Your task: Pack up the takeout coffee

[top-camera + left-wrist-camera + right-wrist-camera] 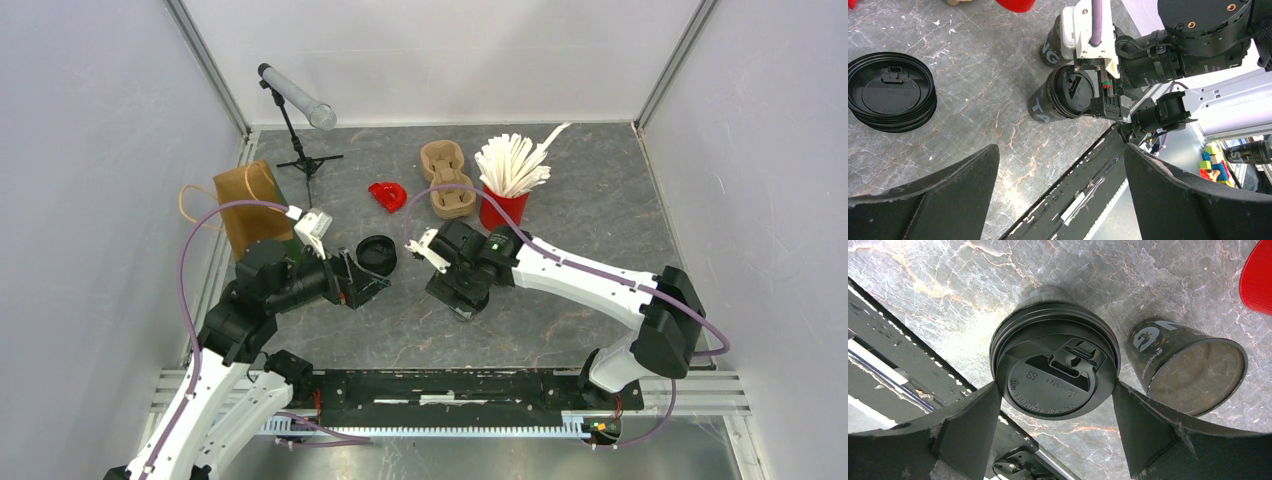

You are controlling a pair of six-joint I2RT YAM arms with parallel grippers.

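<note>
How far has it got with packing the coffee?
Early days. Done: one cup has its lid on. In hand: the right gripper seems to clasp that cup; the left gripper hangs open and empty. Left: the second cup is lidless beside it, spare lids wait, and neither cup is in the carrier or the bag.

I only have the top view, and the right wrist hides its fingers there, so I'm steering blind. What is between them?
Observer: A lidded cup. The fingertips of the right gripper flank its lid rim. I cannot tell whether they press it.
Operator: Anything crowding it?
Observer: An unlidded cup stands just outside one finger.
Operator: And the other arm, carrying anything?
Observer: No. The left gripper is open, with nothing between its fingers.
</note>
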